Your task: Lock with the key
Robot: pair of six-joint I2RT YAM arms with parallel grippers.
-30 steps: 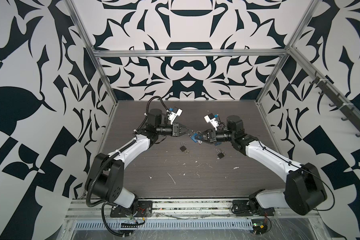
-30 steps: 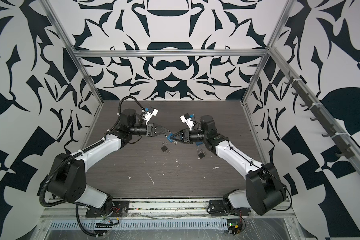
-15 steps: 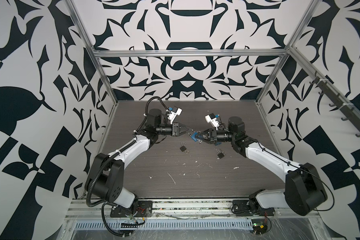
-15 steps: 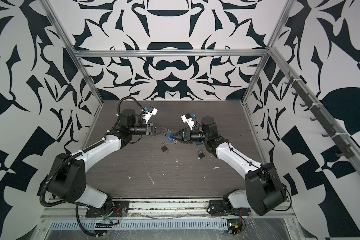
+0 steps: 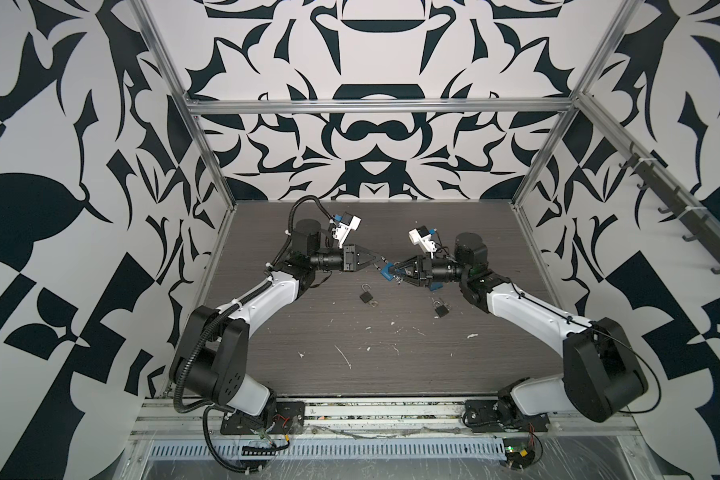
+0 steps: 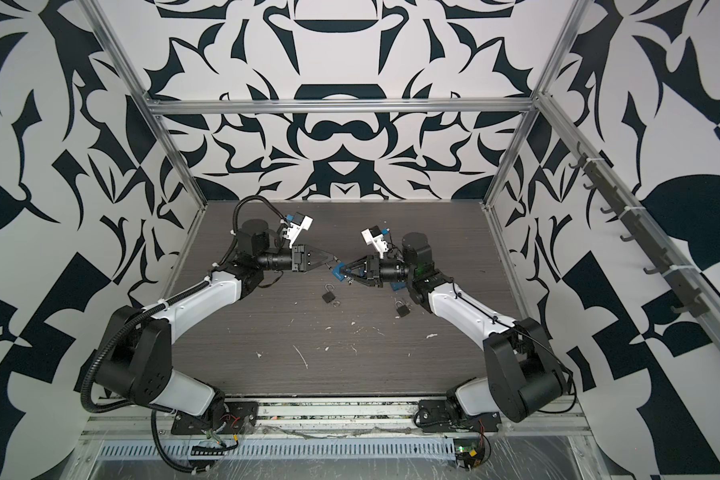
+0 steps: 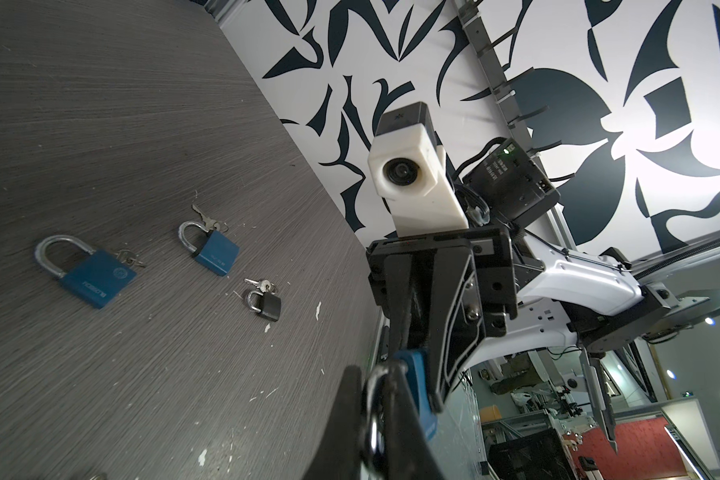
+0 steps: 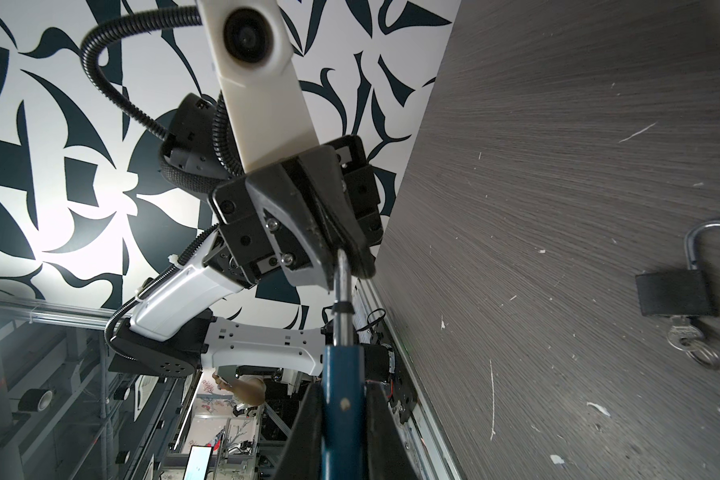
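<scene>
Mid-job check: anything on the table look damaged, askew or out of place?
Nothing looks broken, but white flecks mark the table toward the front. The black padlock near the left gripper lies with its shackle open, key in its base.

Above table (image 5: 391,374) centre: padlock (image 5: 385,273) between left gripper (image 5: 377,262) and right gripper (image 5: 393,269). Lying nearer, on table: second padlock (image 5: 366,296) left, third padlock (image 5: 440,308) right.
</scene>
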